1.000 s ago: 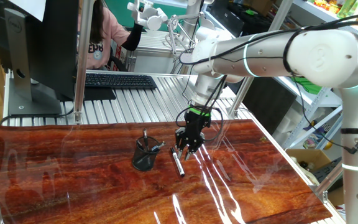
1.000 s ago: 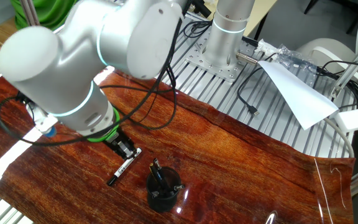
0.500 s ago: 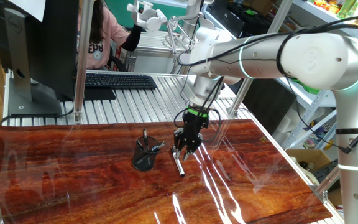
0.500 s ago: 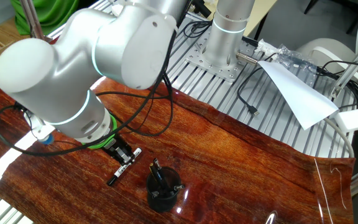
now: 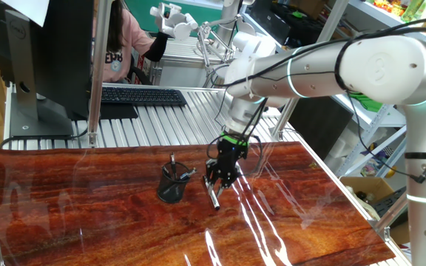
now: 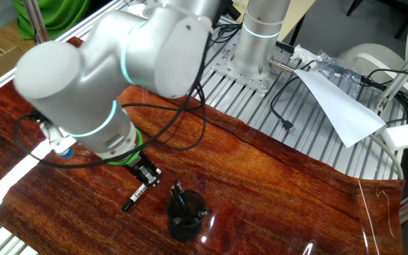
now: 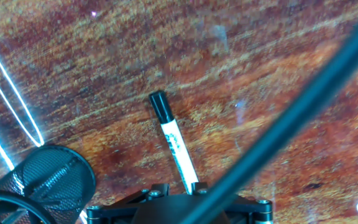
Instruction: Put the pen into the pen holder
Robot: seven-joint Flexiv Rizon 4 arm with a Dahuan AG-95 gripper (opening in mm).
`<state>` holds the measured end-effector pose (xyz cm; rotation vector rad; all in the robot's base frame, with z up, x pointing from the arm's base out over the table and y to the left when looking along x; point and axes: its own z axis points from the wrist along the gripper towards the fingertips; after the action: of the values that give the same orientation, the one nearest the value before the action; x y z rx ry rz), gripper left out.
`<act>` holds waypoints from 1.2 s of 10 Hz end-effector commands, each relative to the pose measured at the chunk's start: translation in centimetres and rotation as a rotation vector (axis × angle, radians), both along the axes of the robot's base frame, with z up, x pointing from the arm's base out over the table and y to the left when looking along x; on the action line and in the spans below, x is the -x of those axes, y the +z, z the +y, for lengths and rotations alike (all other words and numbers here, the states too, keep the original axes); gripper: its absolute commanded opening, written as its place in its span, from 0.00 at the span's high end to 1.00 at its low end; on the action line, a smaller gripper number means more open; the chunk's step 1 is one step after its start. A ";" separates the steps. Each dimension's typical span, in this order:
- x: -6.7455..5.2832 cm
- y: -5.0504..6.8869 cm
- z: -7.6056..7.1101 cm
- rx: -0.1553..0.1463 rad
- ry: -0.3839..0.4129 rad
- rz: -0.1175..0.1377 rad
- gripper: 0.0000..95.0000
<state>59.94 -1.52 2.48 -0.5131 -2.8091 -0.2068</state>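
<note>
The pen (image 5: 213, 196) lies flat on the wood tabletop just right of the pen holder (image 5: 173, 185), its black cap end pointing away from my hand. In the other fixed view the pen (image 6: 139, 193) lies beside the black mesh pen holder (image 6: 187, 216). My gripper (image 5: 216, 179) hangs low over the pen's silvery-white end, and in the other fixed view the gripper (image 6: 148, 177) is there too. In the hand view the pen (image 7: 171, 134) runs up from between my fingers, close to the right finger (image 7: 199, 185). The gripper (image 7: 179, 186) is narrowly open, its gap wider than the barrel.
The pen holder (image 7: 36, 183) has short dark pens sticking out of it. A keyboard (image 5: 143, 95) and a monitor (image 5: 43, 52) stand on the metal bench behind the wood top. A white paper sheet (image 6: 338, 106) and cables lie at the other side.
My gripper has barely moved, still over the pen's near end. The pen and the holder have not moved. The finger gap looks the same.
</note>
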 end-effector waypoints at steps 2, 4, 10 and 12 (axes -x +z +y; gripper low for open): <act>-0.1 -0.1 -0.3 -0.008 0.005 0.006 0.80; -0.2 -0.3 -0.7 -0.011 0.011 0.005 0.80; -0.4 -0.7 -1.2 -0.018 0.017 0.004 0.80; -0.4 -0.8 -1.2 -0.019 0.019 0.006 0.80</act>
<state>60.44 -2.71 1.70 -0.4849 -2.7998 -0.2285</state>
